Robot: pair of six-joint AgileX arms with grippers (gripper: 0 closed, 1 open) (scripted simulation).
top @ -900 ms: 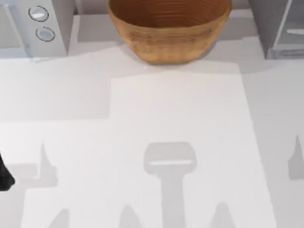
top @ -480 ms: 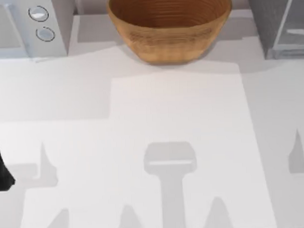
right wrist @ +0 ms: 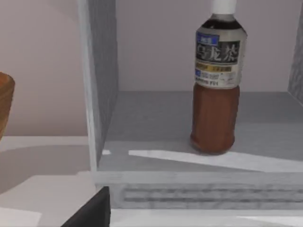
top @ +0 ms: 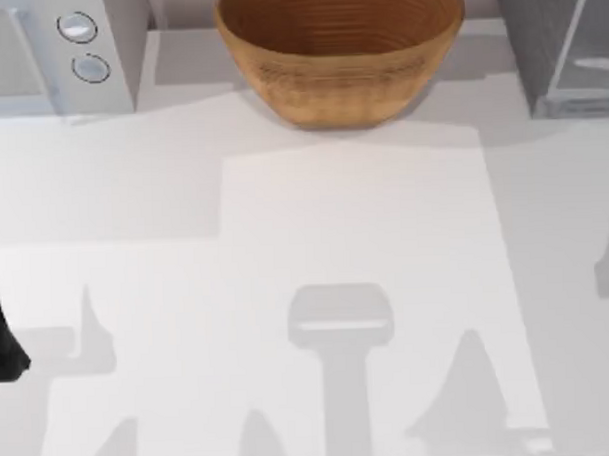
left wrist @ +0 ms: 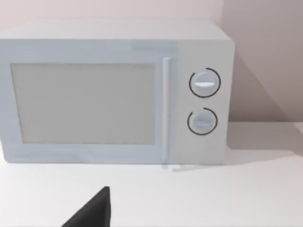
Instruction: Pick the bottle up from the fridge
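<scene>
The bottle [right wrist: 217, 80] stands upright on the grey floor of the fridge [right wrist: 102, 94], as you see it in the right wrist view: white cap, a label with dark and blue bands round the shoulder, and a brown body below. It sits well inside the compartment, apart from the grey side wall and back from the front lip, with a pale streak of light lying across the shelf just in front of its base. Nothing is touching it.

From above, you find the fridge [top: 548, 49] at the upper right of the frame, its pale see-through panel catching a highlight. The wicker bowl [top: 340, 49] fills the upper centre, standing on the white worktop [top: 334, 217], and the white microwave [top: 63, 51] with its two round knobs sits at the upper left. The microwave [left wrist: 113, 92] faces the left wrist camera squarely, door shut.

Your left arm [top: 0, 334] shows as a dark shape at the left edge of the top view, low down. One dark finger of the left pincer [left wrist: 94, 213] juts into the left wrist view, and one of the right pincer [right wrist: 92, 213] into the right wrist view; for either pincer you cannot tell whether it is apart or together.
</scene>
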